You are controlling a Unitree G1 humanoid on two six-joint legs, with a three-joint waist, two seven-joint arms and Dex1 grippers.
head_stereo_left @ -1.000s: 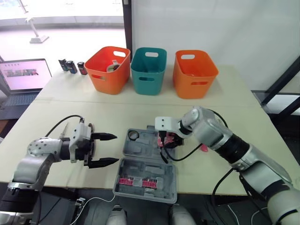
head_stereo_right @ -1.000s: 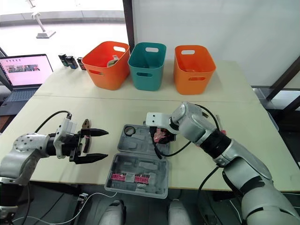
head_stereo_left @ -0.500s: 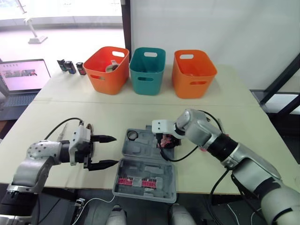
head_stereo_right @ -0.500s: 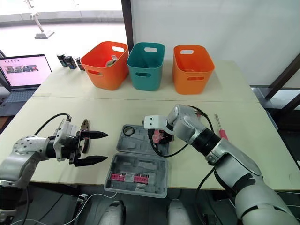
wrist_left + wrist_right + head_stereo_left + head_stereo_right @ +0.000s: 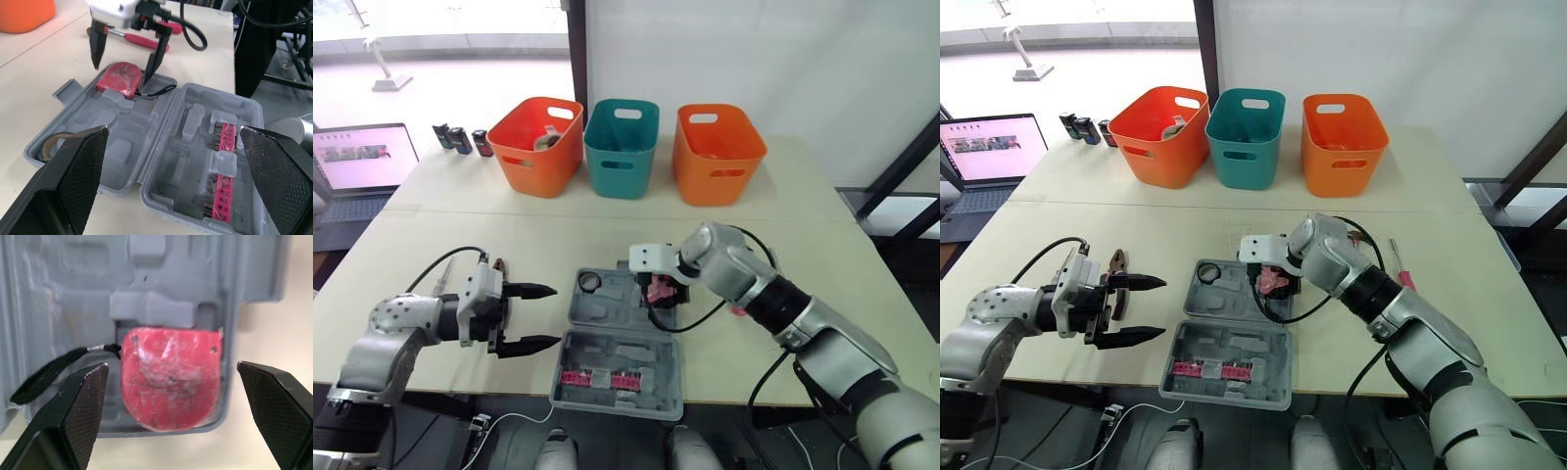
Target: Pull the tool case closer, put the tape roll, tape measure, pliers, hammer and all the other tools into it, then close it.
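Observation:
The grey tool case [image 5: 607, 323] lies open near the table's front edge. In its far half are the tape roll [image 5: 591, 282] and the red tape measure [image 5: 171, 379], whose black strap trails to one side. My right gripper [image 5: 121, 72] hangs open just above the tape measure with a finger on either side, not touching it. Left of the case, my left gripper [image 5: 536, 316] is open and empty, pointing at the case. The pliers [image 5: 1118, 260] lie on the table just behind it. A red-handled tool [image 5: 1398, 266] lies to the right of my right arm.
Two orange bins [image 5: 542, 143] [image 5: 718, 152] and a teal bin [image 5: 622, 147] stand in a row at the back. A laptop [image 5: 364, 166] and small dark items [image 5: 460, 139] are at the back left. A strip of red bits [image 5: 222, 166] sits in the case's near half.
My right gripper has opened wider above the tape measure, which stays in the case. The left gripper has stayed still.

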